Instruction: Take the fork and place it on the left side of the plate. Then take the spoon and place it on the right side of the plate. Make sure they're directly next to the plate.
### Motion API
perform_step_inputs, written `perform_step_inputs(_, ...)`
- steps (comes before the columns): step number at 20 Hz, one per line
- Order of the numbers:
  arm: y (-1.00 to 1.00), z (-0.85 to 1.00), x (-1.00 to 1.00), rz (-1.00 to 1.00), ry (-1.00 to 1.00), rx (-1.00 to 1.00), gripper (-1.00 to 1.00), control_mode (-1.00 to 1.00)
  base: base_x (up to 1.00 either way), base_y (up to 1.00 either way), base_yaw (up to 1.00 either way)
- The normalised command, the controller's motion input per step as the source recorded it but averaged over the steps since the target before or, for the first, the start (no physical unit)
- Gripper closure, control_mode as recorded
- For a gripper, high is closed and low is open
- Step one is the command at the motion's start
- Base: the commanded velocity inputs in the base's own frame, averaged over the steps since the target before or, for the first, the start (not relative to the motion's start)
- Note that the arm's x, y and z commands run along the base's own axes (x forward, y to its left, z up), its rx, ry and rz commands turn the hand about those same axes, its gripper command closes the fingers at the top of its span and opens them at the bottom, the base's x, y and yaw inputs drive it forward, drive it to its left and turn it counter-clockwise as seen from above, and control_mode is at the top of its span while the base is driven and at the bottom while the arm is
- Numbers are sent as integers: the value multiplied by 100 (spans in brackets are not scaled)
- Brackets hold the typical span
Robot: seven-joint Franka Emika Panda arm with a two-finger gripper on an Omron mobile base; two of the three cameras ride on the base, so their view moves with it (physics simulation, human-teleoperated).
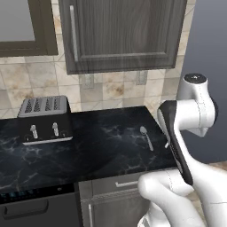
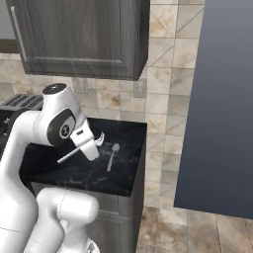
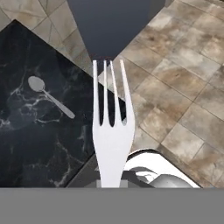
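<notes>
Fork (image 3: 112,131) clamped in the pincer (image 2: 94,146), handle end sticking out past the grip; spoon (image 1: 146,137) flat on the counter (image 1: 106,142).

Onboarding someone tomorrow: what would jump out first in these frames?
The slim white fork, tines up, stands large in the hand view, held in the shut two-finger gripper above the black marble counter. Next, the slim silver oval-bowled spoon lies alone on that counter near its right end. At the left in the left base view sits a silver-topped black four-slot toaster.
</notes>
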Motion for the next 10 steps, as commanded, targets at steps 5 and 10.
perform_step_inputs(5, -43, -26, -32, 0, 7, -5, 100, -100, 0, 0, 0)
perform_step_inputs(10, -37, -35, -11, 0, 5, -4, 100, -100, 0, 0, 0)
